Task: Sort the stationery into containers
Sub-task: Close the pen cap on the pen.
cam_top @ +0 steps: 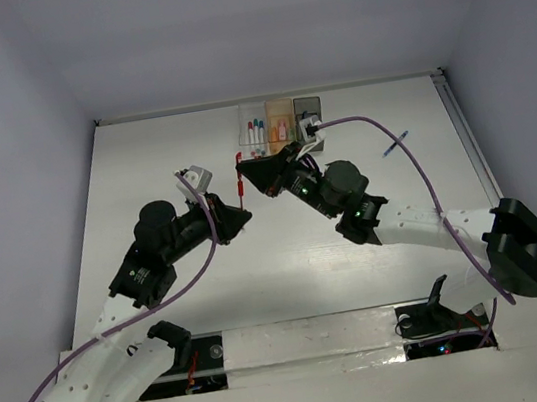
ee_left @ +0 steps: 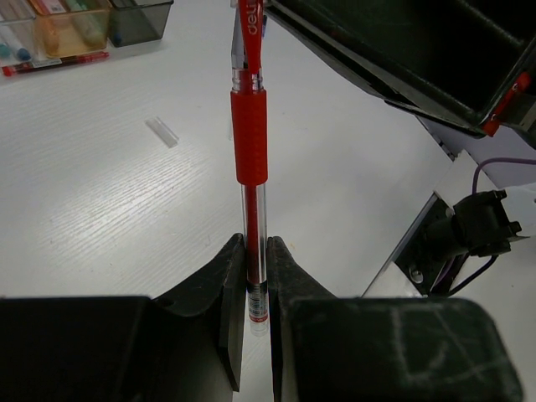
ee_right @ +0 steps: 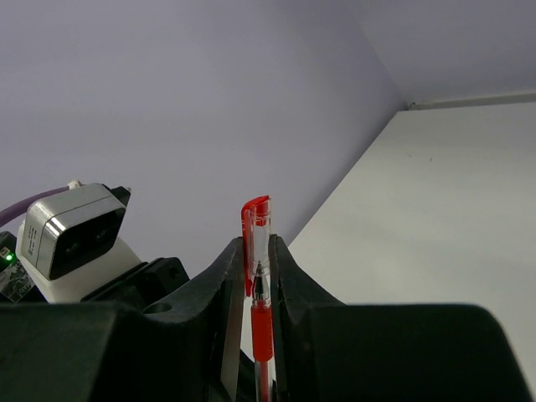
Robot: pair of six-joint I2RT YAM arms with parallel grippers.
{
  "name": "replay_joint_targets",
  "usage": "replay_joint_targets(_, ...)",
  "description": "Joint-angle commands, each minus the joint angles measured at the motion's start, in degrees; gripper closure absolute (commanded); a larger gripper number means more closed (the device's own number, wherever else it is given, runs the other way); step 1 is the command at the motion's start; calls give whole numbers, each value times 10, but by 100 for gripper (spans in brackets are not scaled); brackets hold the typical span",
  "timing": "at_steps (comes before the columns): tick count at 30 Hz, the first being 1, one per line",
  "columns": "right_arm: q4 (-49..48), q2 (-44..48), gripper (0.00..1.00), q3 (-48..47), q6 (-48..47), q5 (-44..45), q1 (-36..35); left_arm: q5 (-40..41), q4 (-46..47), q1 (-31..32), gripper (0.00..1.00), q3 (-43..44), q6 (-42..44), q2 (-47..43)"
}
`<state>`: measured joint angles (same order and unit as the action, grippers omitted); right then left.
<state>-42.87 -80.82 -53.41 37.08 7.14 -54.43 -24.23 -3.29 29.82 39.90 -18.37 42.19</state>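
A red pen [cam_top: 240, 180] is held between both grippers above the table. My left gripper [ee_left: 255, 276] is shut on its clear rear end; the red grip [ee_left: 249, 142] points away from it. My right gripper [ee_right: 255, 251] is shut on the capped end, with the red cap [ee_right: 258, 222] sticking out past the fingers. In the top view the left gripper [cam_top: 241, 210] and right gripper [cam_top: 247, 172] face each other. The clear bin [cam_top: 255, 127], orange bin [cam_top: 279, 118] and dark grey bin [cam_top: 308, 111] stand in a row at the back, with pens in the clear one.
A blue pen [cam_top: 397, 144] lies on the table at the right. Another red pen [ee_left: 54, 64] lies in front of the bins, and a small clear block [ee_left: 162, 131] lies on the table. The left wrist camera [ee_right: 71, 239] is close to my right gripper.
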Motion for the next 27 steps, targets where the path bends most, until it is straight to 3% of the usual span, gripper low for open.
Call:
replay_joint_targets(1, -15, 9, 95, -13, -21, 11, -7, -13, 36, -4, 100, -3, 0, -10)
replay_joint_targets(15, -5, -5, 96, -19, -12, -12, -7, -11, 52, -4, 100, 7, -6, -11)
replay_joint_targets(27, -46, 7, 100, 52, 8, -1, -28, 26, 191, -4, 100, 8, -121, -19)
